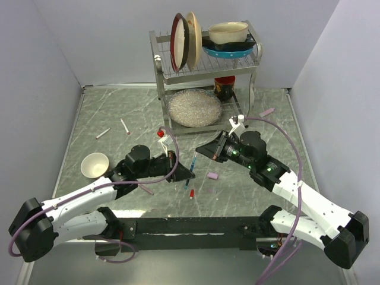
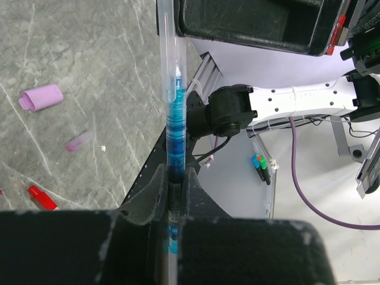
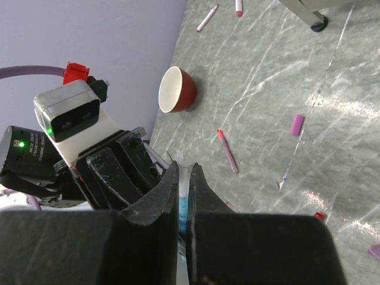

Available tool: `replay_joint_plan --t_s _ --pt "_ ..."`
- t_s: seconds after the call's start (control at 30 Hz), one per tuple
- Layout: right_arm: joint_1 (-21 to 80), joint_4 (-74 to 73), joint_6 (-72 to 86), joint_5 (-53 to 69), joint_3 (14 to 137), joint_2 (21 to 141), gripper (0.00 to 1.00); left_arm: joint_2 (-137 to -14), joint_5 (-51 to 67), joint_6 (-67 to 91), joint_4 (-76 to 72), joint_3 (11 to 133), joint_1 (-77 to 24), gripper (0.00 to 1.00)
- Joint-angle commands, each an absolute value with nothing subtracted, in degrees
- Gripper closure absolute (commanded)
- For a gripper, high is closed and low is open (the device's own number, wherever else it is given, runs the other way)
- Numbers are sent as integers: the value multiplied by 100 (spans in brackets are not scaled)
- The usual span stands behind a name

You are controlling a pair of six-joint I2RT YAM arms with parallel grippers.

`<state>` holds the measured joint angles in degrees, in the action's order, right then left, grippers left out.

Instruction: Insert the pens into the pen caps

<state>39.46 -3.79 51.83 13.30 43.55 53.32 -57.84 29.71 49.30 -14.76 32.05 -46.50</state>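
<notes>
A dark blue pen [image 1: 193, 161] with a clear end hangs above the table's middle, between the two grippers. My left gripper [image 1: 188, 173] is shut on its blue barrel [image 2: 176, 127]. From the other side my right gripper [image 1: 206, 151] is shut on the clear end [image 3: 183, 163] of the same pen. On the table lie a pale pink cap [image 1: 212, 176], a red cap [image 2: 41, 198], a small pink cap [image 2: 79, 141] and a purple cap [image 3: 297, 124]. A purple pen with a red tip [image 3: 228, 151] lies near the left arm. Two white-barrelled pens [image 1: 103, 133] [image 1: 125, 126] lie far left.
A small bowl [image 1: 95, 165], white inside and red outside, stands at the left. A metal dish rack [image 1: 205, 65] with plates and bowls stands at the back, with a glass plate [image 1: 194, 107] on its lower shelf. A pink pen [image 1: 266, 111] lies at the back right.
</notes>
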Motion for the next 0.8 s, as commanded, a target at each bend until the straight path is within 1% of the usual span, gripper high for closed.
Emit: replay_joint_plan --t_s 0.0,0.13,0.27,0.57,0.77 --pt "3990 -360 5089 1213 4447 5229 100 -5836 2971 5001 -1890 3357 -4649 99" --pt "4008 -352 5098 1230 4535 5230 100 -5775 2901 4992 -1855 3340 -4649 99" --pt "4087 -308 5168 1222 4308 5124 100 -5678 2682 4922 -1811 3375 -4649 99" --pt "4868 -308 5282 835 3727 4825 99 -5572 2241 4589 -1530 3630 -4641 99" --pt "5098 -369 5282 554 3691 4755 92 -5458 2162 4281 -1205 3911 -4623 99"
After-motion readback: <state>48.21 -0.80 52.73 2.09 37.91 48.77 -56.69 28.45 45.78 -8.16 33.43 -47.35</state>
